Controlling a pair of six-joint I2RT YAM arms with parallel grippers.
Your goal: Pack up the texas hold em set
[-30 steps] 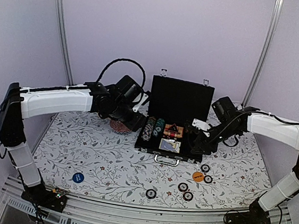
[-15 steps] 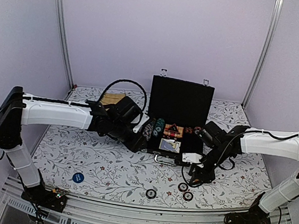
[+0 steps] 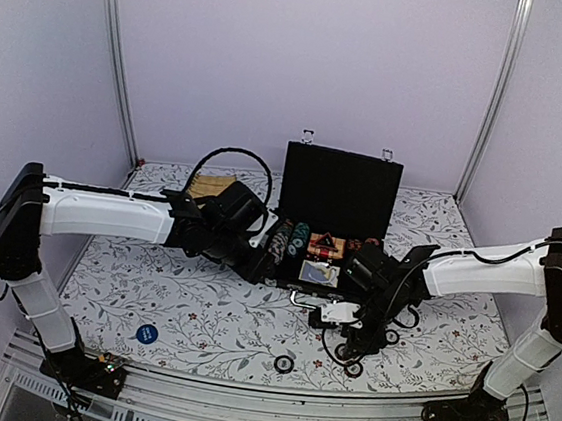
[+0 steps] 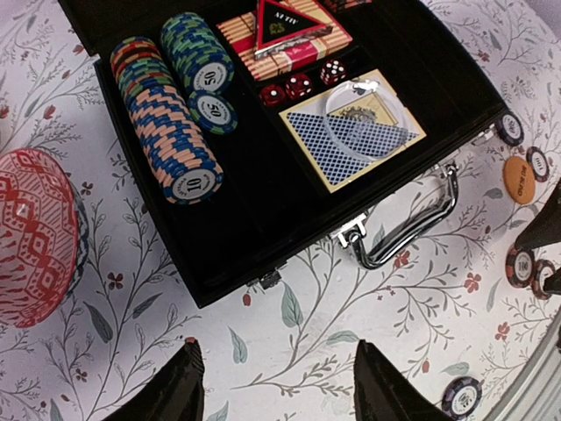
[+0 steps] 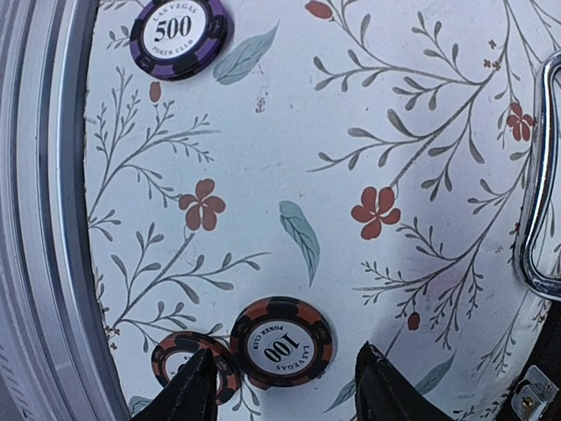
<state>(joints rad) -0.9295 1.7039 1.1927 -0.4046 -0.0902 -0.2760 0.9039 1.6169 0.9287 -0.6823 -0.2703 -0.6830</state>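
The left arm [image 3: 100, 210] and right arm [image 3: 485, 274] have white shells, black joints, black cables.

Three red dice [image 4: 299, 86], one red triangle [image 4: 285, 22] and one blue-backed deck [image 4: 351, 132] are counted in the briefcase [image 4: 263, 219]; outside, five loose chips [image 4: 462, 396], one orange disc [image 4: 519, 178], one blue disc [image 3: 146, 333].

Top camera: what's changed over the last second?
The right claw swung from the right side of the case toward the near edge and now hangs open over the red 100 chip. The left claw shifted nearer, to the case's near-left corner, open. Nothing was grasped or released. Case and blue disc unmoved.
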